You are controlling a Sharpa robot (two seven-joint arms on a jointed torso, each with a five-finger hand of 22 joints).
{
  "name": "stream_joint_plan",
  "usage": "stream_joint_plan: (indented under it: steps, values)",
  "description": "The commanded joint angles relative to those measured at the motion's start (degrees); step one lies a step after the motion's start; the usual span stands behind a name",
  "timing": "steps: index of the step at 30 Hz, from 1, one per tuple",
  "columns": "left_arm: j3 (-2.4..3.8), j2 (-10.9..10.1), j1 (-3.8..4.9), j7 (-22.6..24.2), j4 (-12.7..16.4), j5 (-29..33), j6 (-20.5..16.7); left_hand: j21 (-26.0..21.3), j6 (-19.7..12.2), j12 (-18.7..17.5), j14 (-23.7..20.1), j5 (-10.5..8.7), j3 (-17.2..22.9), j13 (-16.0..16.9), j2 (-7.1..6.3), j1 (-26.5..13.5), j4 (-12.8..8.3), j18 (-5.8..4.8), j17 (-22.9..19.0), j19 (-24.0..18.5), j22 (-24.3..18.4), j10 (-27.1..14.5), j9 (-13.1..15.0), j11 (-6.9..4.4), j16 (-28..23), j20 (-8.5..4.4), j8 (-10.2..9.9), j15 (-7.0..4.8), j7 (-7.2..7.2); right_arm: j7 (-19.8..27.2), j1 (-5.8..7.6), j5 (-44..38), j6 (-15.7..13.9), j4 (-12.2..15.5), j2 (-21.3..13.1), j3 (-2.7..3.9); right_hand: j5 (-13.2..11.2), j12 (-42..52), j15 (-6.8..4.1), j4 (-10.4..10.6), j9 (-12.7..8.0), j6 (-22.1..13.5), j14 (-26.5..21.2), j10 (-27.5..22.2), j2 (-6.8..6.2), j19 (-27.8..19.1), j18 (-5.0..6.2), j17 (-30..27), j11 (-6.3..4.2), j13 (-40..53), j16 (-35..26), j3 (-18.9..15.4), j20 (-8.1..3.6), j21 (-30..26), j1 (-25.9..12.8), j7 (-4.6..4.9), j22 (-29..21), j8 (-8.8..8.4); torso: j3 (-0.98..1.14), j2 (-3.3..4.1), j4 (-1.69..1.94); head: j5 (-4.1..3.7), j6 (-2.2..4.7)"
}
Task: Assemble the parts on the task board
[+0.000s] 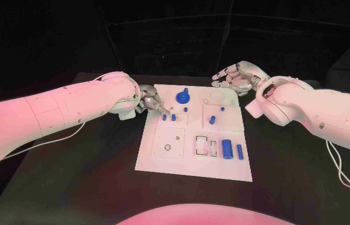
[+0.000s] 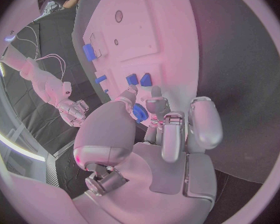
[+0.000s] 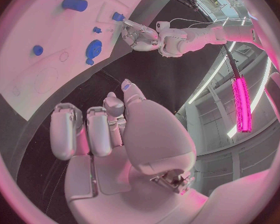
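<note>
- Your white rectangular task board (image 1: 191, 151) lies in the middle of the black table (image 1: 95, 184), its long sides running from near to far.
- Your left hand (image 1: 149, 101) sits over the board's far left edge. Its fingers (image 2: 171, 134) are curled in, and the left wrist view shows the round blue part (image 2: 139, 112) on the board beyond the thumb and fingertips, so it is holding nothing.
- Your right hand (image 1: 237, 77) hovers just beyond the board's far right corner, apart from the board. Its fingers (image 3: 96, 129) are curled in toward the palm, and the right wrist view shows nothing held in them.
- A round blue gear-like part (image 1: 181, 97) stands near the far edge of the board, just right of your left hand, with a small blue knob (image 1: 186, 90) beyond it.
- Two short blue pegs (image 1: 168, 117) stand side by side nearer you from the gear, in a raised square panel.
- Another short blue peg (image 1: 212, 119) stands right of them, with a tiny blue piece (image 1: 221, 109) just beyond it.
- A blue cylinder (image 1: 227, 148) and a slim blue bar (image 1: 240, 151) lie side by side at the near right of the board, lengthwise, close but apart.
- Left of the cylinder are black-outlined rectangular slots (image 1: 201, 146), and further left a square panel with a small hole (image 1: 168, 147).
</note>
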Motion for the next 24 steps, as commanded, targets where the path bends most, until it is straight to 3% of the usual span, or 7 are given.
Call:
stream_joint_plan:
  steps: [1,5,8,12,16,22,24]
  values:
    - [0.03,-0.47,0.07,8.11,0.4,6.53,-9.06,-1.39,-2.6,-3.14,5.57,-0.28,-1.77,-4.6,0.01,1.21,0.72,-0.09,13.92,-1.18,-1.81,-3.31,-0.85,1.0,-0.16,0.47,-1.57,1.01,1.09,0.58,0.12,-0.09,0.2,-0.02,0.0,0.03,0.39,-0.31,-0.48,0.11,-0.06,-0.41,2.72,-0.38,0.33,-0.38,1.13,1.42,0.17,-0.05,-0.17,-0.13,-0.02,-0.39,-0.08,0.18,0.9,0.25,0.0,-0.02,0.0,-0.05,0.15]
    - [0.03,-0.98,0.07,15.65,0.59,9.8,-14.73,-8.13,-5.52,-8.59,3.73,-0.26,-3.88,-12.4,1.02,3.86,1.31,1.63,7.46,-5.22,-10.5,-10.28,-2.18,2.56,-3.38,1.68,-3.2,2.33,2.64,0.58,0.12,-0.09,0.2,-0.04,-0.02,0.03,0.39,-0.31,-0.48,0.11,-0.06,-0.41,2.72,-0.38,0.33,-0.38,1.13,1.42,0.17,-0.05,-0.17,-0.13,-0.02,-0.39,-0.08,0.18,0.9,0.25,0.05,-0.01,-0.01,-0.09,0.29]
    - [0.02,-0.91,0.07,22.52,0.52,11.83,-17.6,-24.49,-7.6,-13.28,-4.93,-0.13,-2.7,-15.2,3.3,10.23,-1.09,4.79,-12.38,-15.84,-29.31,-17.84,-3.48,4.32,-16.03,3.13,-4.53,3.88,4.45,0.59,0.12,-0.09,0.17,-0.11,0.0,0.03,0.39,-0.31,-0.48,0.11,-0.06,-0.41,2.72,-0.38,0.33,-0.38,1.13,1.42,0.17,-0.05,-0.17,-0.13,-0.02,-0.39,-0.08,0.18,0.9,0.25,0.08,0.0,0.04,-0.23,0.46]
    - [0.0,-0.32,0.05,27.82,0.8,10.59,-18.36,-31.78,-8.21,-20.47,-19.81,-0.37,3.08,-20.75,5.37,20.42,-7.2,5.05,-34.71,-21.55,-33.31,-23.83,-5.61,6.3,-34.68,4.64,-6.61,5.71,6.45,0.63,0.12,-0.09,0.16,-0.23,0.08,0.03,0.39,-0.31,-0.48,0.11,-0.06,-0.41,2.72,-0.38,0.33,-0.38,1.13,1.42,0.17,-0.05,-0.17,-0.13,-0.02,-0.39,-0.08,0.18,0.9,0.25,-0.03,0.09,-0.08,-0.37,0.62]
    - [-0.4,0.59,-0.13,30.74,1.13,3.34,-19.13,-32.99,-5.66,-25.84,-20.6,-0.24,7.84,-26.32,3.21,24.32,-12.28,5.12,-37.17,-22.35,-33.99,-23.71,-8.3,6.88,-37.04,5.32,-9.48,6.37,7.11,0.67,0.12,-0.09,0.17,-0.35,0.15,0.03,0.39,-0.31,-0.48,0.11,-0.06,-0.41,2.72,-0.38,0.33,-0.38,1.13,1.42,0.17,-0.05,-0.17,-0.13,-0.02,-0.39,-0.08,0.18,0.9,0.25,-0.02,0.1,-0.11,-0.61,0.7]
    - [-1.93,2.82,-0.45,33.1,0.26,-8.58,-20.57,-31.26,-2.77,-32.56,-17.03,-0.18,9.83,-33.05,0.24,21.25,-13.66,5.26,-37.52,-20.11,-33.11,-24.64,-11.95,7.39,-34.2,5.76,-14.32,6.62,6.67,0.71,0.12,-0.09,0.3,-0.48,0.41,0.03,0.4,-0.3,-0.47,0.22,-0.07,-0.45,2.72,-0.39,0.37,-0.39,1.14,1.4,0.18,-0.05,-0.19,-0.18,-0.01,-0.41,-0.17,0.18,0.87,0.26,0.0,0.13,-0.17,-0.99,0.96]
    - [-2.18,3.48,-0.62,32.75,-0.15,-11.54,-20.36,-30.64,-2.09,-34.13,-13.77,-0.46,10.13,-35.05,-0.6,20.19,-14.01,5.28,-34.1,-18.37,-32.98,-24.55,-13.17,7.46,-30.44,5.82,-16.14,6.65,6.73,0.71,0.12,-0.09,0.32,-0.48,0.45,0.03,0.4,-0.3,-0.47,0.22,-0.07,-0.45,2.72,-0.39,0.37,-0.39,1.14,1.4,0.18,-0.05,-0.19,-0.18,-0.01,-0.41,-0.17,0.18,0.87,0.26,0.0,0.15,-0.14,-1.16,1.03]
